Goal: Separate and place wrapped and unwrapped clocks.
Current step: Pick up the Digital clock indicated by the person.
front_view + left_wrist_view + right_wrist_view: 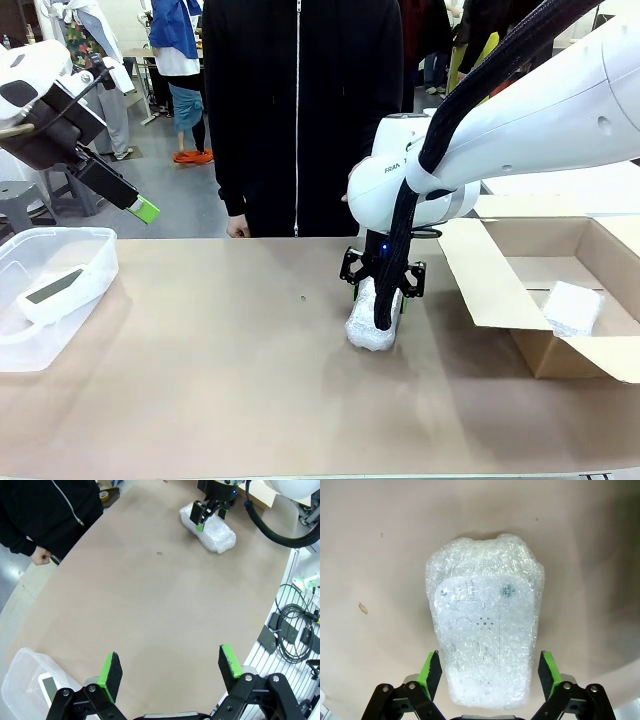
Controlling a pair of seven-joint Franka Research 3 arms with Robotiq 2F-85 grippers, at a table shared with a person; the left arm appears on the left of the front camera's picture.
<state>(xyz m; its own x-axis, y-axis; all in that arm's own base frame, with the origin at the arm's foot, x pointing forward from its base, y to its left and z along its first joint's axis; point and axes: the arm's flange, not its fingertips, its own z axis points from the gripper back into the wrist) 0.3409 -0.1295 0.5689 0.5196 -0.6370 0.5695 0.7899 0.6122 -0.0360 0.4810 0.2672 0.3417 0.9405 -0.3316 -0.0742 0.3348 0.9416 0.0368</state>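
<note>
The right gripper (489, 667) points straight down at the table (220, 380), its two green pads (431, 672) spread wide on either side of a bubble-wrapped clock (485, 635). The pads flank the near end of the bundle; whether they touch the film cannot be told, and the jaws are not pressed in on it. The right wrist view shows what the others do not: through the bubbly clear film a flat white face with rounded corners, faint grey print and small dots on it, the wrap bulging wider at the far end. From the front, the same bundle is a crinkly white lump lying on the brown table just right of the middle, half hidden behind the gripper and its black cable.

The left gripper (171, 672) is also spread wide with nothing between its pads. In the front view it hangs in the air at the far left, above a clear plastic tub (95, 245). In that tub lies a bare clock (55, 290), white with a dark grey screen, tilted against the wall.

At the right stands an open cardboard box (500, 290) with a second wrapped bundle (572, 308) on its floor. A person in a black zipped jacket (300, 110) stands at the far edge.
</note>
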